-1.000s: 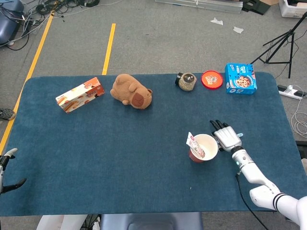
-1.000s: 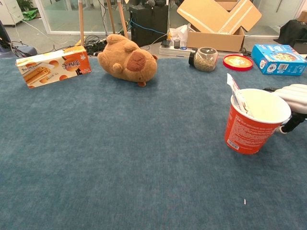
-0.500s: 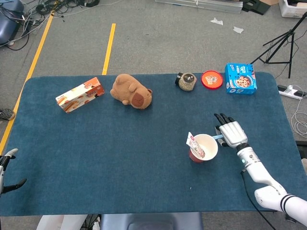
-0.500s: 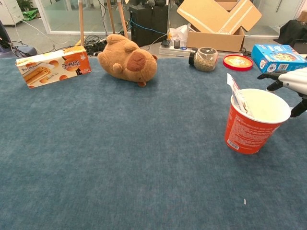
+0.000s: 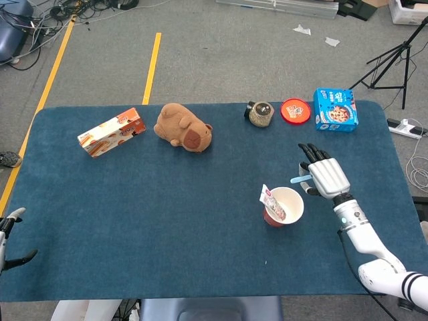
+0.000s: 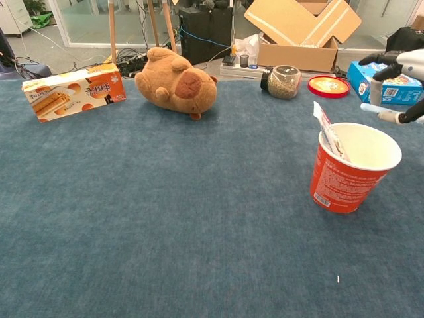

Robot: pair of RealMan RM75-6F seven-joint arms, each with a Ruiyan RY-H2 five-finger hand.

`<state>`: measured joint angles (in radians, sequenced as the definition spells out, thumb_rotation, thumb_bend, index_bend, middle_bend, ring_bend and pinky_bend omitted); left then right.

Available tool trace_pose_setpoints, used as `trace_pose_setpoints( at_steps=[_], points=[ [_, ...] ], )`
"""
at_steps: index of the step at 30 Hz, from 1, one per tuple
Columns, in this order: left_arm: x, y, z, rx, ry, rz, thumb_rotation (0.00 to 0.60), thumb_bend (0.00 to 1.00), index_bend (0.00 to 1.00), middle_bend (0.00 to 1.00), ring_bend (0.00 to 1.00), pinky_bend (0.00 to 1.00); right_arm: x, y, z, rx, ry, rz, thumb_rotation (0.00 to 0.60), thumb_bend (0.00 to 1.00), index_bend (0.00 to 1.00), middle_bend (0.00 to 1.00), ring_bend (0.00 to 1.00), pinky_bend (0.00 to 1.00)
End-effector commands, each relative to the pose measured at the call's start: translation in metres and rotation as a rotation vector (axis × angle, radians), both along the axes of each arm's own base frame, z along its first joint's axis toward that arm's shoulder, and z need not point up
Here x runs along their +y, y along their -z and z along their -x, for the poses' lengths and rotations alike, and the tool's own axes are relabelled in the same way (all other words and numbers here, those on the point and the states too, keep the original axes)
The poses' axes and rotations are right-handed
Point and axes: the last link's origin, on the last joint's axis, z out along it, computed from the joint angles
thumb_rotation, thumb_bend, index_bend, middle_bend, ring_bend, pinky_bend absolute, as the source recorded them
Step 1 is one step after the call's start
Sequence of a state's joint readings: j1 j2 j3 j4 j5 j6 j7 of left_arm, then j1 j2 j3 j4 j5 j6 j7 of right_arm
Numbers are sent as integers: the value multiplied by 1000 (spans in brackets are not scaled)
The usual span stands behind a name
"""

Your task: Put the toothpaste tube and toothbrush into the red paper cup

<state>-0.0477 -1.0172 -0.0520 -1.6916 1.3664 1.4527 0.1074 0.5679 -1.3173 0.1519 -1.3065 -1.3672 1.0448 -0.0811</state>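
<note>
The red paper cup [image 5: 284,206] [image 6: 351,169] stands upright on the blue table at the right. A toothpaste tube [image 5: 272,200] [image 6: 328,132] leans inside it against the left rim, its crimped end sticking out. My right hand [image 5: 324,177] [image 6: 401,86] hovers just behind and right of the cup, above rim height, and pinches a light-blue toothbrush [image 5: 298,178] [image 6: 376,109] whose end points left toward the cup. My left hand [image 5: 8,235] shows only partly at the bottom-left edge, off the table, fingers apart and holding nothing.
Along the far edge lie a snack box [image 5: 111,132], a brown plush animal [image 5: 183,127], a small jar [image 5: 261,113], a red lid [image 5: 295,110] and a blue box [image 5: 336,110]. The blue tabletop [image 5: 167,214] spreads wide to the cup's left and front.
My right hand has risen from table level beside the cup and moved slightly back, carrying the toothbrush up above the rim. Cup, tube and left hand stayed put.
</note>
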Motion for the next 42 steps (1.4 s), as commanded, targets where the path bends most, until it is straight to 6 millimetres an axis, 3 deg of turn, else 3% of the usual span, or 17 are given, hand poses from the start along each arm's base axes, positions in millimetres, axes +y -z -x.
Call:
trace_pose_setpoints(
  at_steps=[1, 12, 25, 34, 42],
  points=[
    [0, 0, 0, 1, 0, 0, 600, 0, 163, 311, 246, 247, 1, -17, -13, -48, -30, 41, 600, 281, 605, 84, 0, 214],
    [1, 2, 1, 8, -7, 6, 600, 0, 163, 311, 246, 247, 14, -40, -45, -215, -93, 50, 600, 280, 605, 99, 0, 214],
    [1, 2, 1, 7, -9, 6, 600, 0, 163, 311, 246, 247, 42, -40, -68, -485, -80, -132, 600, 281, 606, 107, 0, 214],
    [1, 1, 1, 5, -8, 4, 600, 0, 163, 311, 247, 247, 56, -40, -76, -614, -68, -243, 600, 280, 606, 111, 0, 214],
    [0, 1, 1, 4, -8, 5, 600, 0, 163, 311, 246, 247, 60, -35, -68, -651, -36, -276, 600, 280, 606, 113, 0, 214]
  ],
)
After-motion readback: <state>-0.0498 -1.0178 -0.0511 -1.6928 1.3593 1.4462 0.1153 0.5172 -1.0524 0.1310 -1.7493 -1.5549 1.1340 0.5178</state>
